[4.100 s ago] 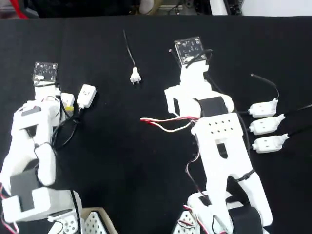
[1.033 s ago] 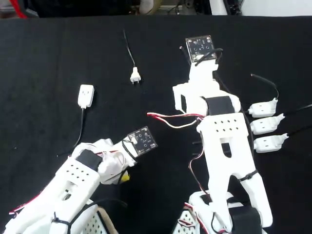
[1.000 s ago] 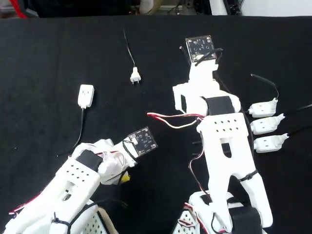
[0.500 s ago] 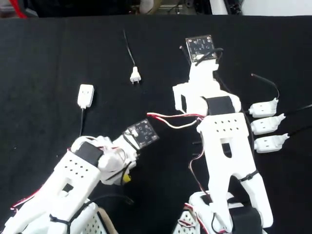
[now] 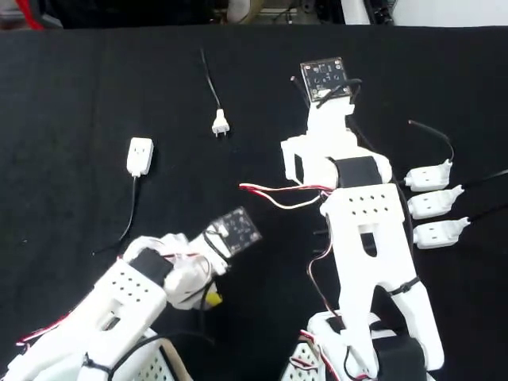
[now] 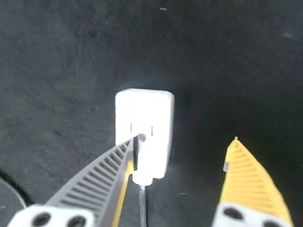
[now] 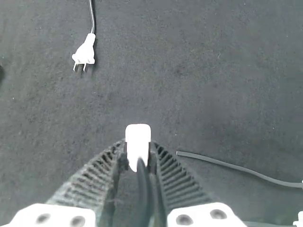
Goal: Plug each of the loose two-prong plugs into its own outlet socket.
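In the left wrist view a white outlet socket point(image 6: 144, 125) with two slots lies on the black cloth, its cord running back toward me. My left gripper point(image 6: 186, 140) is open; the grey finger point(image 6: 94, 189) overlaps the socket's near edge and the yellow finger point(image 6: 246, 179) stands apart beside it. My right gripper point(image 7: 138, 146) is shut on a white plug point(image 7: 138, 137) whose black cord runs back between the fingers. A loose two-prong plug point(image 5: 220, 123) point(image 7: 83, 54) lies at the back of the table. Another socket point(image 5: 139, 156) lies at the left.
Three white sockets point(image 5: 432, 202) with cords lie side by side to the right of the right arm point(image 5: 361, 230). A black cord point(image 7: 236, 168) crosses the cloth near the right gripper. The left arm point(image 5: 135, 294) is folded low at the front left.
The left arm left the socket at the left and drew back to the front; in the last second its wrist shifted slightly. The right arm moved slightly to the right.
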You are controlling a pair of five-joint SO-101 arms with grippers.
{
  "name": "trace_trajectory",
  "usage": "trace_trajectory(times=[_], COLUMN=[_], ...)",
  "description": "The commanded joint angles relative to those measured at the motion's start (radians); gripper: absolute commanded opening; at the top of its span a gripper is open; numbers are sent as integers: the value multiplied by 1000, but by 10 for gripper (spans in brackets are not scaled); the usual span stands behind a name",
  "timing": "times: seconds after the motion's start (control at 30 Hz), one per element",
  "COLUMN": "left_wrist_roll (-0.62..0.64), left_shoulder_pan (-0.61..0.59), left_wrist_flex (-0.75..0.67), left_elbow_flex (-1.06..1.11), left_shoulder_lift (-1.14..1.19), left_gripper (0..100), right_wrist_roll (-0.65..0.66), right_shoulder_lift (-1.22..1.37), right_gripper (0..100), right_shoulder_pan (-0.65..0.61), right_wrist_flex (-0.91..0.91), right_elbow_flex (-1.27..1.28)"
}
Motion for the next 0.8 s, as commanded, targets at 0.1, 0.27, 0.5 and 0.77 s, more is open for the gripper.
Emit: trace_trajectory(times=[0.1,0.27,0.5,0.77], left_wrist_roll=[11,-44,-46,12], left_shoulder_pan=[-59,-50,-88,-119], left_wrist_flex=[-23,15,-21,-46], left_elbow_flex=[-143,-255,-275,-245], left_shoulder_lift=[253,443,448,253], left_gripper=[300,243,143,170], right_wrist_roll=[12,14,14,14], right_shoulder_lift=[-1,-1,-1,-1], right_gripper=[11,11,11,11], right_shoulder_pan=[9,9,9,9], right_wrist_flex=[-15,-15,-15,-15], right_elbow_flex=[-38,-38,-38,-38])
